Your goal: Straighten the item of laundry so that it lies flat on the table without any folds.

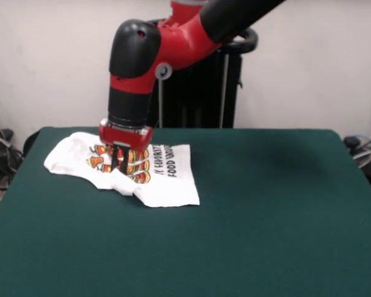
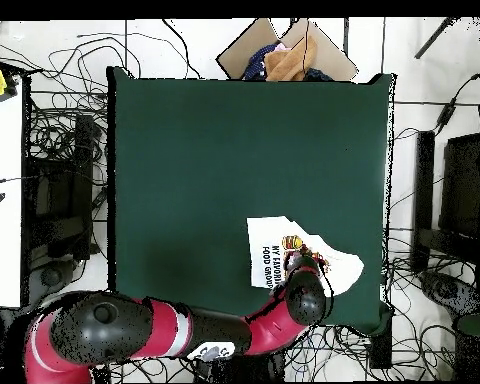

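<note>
At the black claw (image 1: pixel 119 164): soft, light white printed cloth T-shirt (image 1: pixel 167 179), best gripped by edges beside it.

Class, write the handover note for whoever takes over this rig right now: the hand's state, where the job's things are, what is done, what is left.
Hand: down on the shirt, tips in a raised fold near the print; open or shut cannot be told.
Shirt: on the table, near the robot's edge, left in the front view.
Done: the lettered part lies fairly flat.
Left: the bunched part under the hand and the crumpled end still need spreading.
</note>
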{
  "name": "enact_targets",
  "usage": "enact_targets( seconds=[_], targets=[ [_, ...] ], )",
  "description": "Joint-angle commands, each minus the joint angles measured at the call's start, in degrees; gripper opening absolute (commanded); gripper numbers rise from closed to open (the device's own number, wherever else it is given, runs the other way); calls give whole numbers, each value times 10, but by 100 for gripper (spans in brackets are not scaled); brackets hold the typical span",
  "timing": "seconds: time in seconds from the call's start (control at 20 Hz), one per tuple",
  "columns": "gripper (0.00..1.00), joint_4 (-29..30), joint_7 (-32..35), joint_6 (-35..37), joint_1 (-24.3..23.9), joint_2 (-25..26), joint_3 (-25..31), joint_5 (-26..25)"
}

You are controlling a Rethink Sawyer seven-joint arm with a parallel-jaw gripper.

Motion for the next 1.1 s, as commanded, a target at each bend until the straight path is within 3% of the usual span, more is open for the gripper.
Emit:
enact_targets(
  seconds=[0.05, 0.7, 1.1],
  targets=[
    [0, -90, 113, 42, 17, -4, 98, -5],
    [0, -106, 257, -46, 84, -59, 138, 14],
    [0, -179, 332, -128, 101, -43, 119, 17]
  ],
)
